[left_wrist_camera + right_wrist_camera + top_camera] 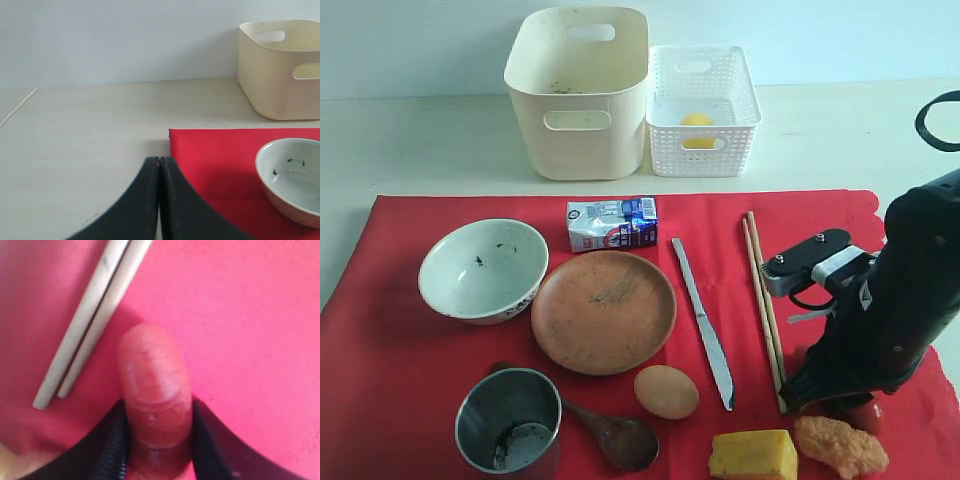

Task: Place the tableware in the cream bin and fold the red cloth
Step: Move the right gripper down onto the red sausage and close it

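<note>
On the red cloth (400,370) lie the white speckled bowl (483,268), brown plate (603,310), steel cup (508,420), wooden spoon (615,438), knife (703,325) and chopsticks (763,300). The cream bin (578,100) stands behind the cloth. My right gripper (157,405) is low over the cloth's near right part, beside the near ends of the chopsticks (95,310), and is shut on a reddish sausage (152,375). My left gripper (159,161) is shut and holds nothing; it hovers by the cloth's near left side, with the bowl (292,180) and bin (280,70) beyond.
A white perforated basket (703,110) holding a lemon (698,130) stands right of the bin. A milk carton (612,222), an egg (666,391), a yellow block (753,455) and a fried piece (840,445) also lie on the cloth.
</note>
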Controlling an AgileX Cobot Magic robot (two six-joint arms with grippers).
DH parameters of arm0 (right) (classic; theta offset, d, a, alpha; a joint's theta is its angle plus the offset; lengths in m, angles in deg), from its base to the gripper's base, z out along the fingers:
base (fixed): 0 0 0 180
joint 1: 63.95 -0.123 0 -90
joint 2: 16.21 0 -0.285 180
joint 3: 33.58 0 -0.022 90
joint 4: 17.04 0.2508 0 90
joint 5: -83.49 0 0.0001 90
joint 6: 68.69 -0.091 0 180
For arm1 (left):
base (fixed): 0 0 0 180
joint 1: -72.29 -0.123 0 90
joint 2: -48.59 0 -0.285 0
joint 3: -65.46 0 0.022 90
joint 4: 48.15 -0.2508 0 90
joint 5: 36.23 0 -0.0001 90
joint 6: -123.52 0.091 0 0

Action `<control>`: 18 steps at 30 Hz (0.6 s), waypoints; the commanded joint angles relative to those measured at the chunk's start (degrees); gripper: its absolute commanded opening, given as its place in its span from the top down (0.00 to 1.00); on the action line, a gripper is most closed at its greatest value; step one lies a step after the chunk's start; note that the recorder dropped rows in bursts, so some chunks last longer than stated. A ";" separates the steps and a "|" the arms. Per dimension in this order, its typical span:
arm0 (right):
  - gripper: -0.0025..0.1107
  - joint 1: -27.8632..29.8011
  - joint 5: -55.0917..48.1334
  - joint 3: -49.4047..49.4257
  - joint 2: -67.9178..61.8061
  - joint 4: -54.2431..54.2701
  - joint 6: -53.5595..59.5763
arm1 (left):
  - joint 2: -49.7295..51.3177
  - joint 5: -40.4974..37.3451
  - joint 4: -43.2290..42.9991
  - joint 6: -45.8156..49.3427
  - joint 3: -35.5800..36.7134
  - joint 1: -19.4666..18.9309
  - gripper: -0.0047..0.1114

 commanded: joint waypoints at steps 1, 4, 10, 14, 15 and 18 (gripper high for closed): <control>0.75 -0.11 1.80 0.24 -0.04 -0.58 0.00 | -0.30 0.05 0.53 0.02 -0.01 -0.15 0.94; 0.82 -0.11 2.14 0.24 -0.04 -0.58 0.00 | -0.30 0.05 0.53 0.02 -0.01 -0.15 0.94; 0.96 -0.11 2.38 0.24 -0.04 -0.58 0.00 | -0.30 0.05 0.53 0.02 -0.01 -0.15 0.94; 0.98 -0.11 2.46 0.24 -0.04 -0.58 0.00 | -0.30 0.05 0.53 0.02 -0.01 -0.15 0.94; 0.98 -0.11 2.46 0.24 -0.04 -0.58 0.00 | -0.30 0.05 0.53 0.02 -0.01 -0.15 0.94; 0.98 -0.11 2.22 0.24 0.07 -0.58 0.00 | -0.30 0.05 0.53 0.02 -0.01 -0.15 0.94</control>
